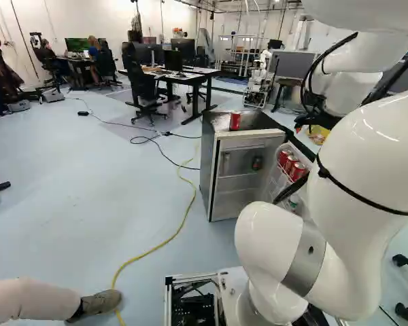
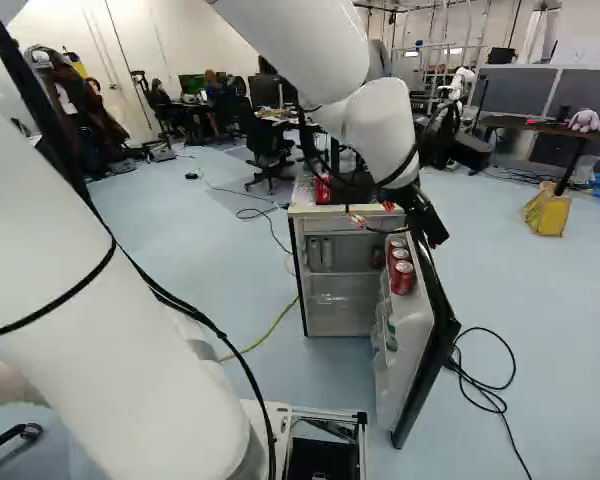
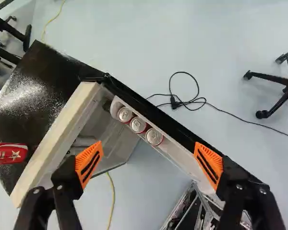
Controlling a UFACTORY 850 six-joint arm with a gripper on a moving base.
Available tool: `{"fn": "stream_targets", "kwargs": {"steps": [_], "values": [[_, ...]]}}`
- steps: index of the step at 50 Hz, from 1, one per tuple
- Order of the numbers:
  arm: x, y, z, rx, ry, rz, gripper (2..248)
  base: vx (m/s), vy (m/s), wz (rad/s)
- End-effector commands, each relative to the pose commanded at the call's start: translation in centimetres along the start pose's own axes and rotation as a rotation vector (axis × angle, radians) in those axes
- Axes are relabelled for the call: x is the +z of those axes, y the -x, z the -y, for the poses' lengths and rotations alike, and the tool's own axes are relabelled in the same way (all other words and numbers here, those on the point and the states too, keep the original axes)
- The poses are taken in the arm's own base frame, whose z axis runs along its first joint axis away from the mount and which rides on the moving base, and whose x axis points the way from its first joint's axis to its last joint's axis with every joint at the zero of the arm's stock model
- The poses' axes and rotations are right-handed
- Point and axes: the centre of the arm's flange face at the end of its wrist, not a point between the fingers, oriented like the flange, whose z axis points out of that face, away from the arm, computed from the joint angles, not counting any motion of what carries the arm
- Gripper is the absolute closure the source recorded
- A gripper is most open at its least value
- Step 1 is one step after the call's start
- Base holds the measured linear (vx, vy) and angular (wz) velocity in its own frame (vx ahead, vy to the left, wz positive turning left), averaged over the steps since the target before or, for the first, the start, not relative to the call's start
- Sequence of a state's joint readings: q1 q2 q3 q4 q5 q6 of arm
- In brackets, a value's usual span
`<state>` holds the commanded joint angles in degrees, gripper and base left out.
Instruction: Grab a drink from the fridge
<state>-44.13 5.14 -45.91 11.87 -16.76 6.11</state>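
From where I stand, the fridge (image 3: 33, 91) has its door (image 3: 156, 114) wide open, so the step in hand looks like lining up on a drink. The hand (image 3: 149, 148) is spread open with nothing in its grasp. Three red cans (image 3: 138, 125) stand in the door shelf (image 3: 175, 162), below and ahead of the hand; another can (image 3: 8, 154) sits off beside it, on the fridge top. Next, I'd pick one can, lower the hand and straddle it, minding the shelf wall and neighbouring cans, then close
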Motion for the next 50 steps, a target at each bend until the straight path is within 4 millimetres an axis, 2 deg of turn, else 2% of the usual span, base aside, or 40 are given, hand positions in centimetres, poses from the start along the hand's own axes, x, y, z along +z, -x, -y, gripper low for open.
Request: {"fn": "stream_targets", "kwargs": {"steps": [19, 50], "values": [[-1.1, -2.1, -1.3, 0.123, -0.006, 0.065, 3, 0.0, 0.0, 0.0], [0.6, -6.2, -4.4, 0.207, 0.027, 0.079, 3, 0.0, 0.0, 0.0]]}}
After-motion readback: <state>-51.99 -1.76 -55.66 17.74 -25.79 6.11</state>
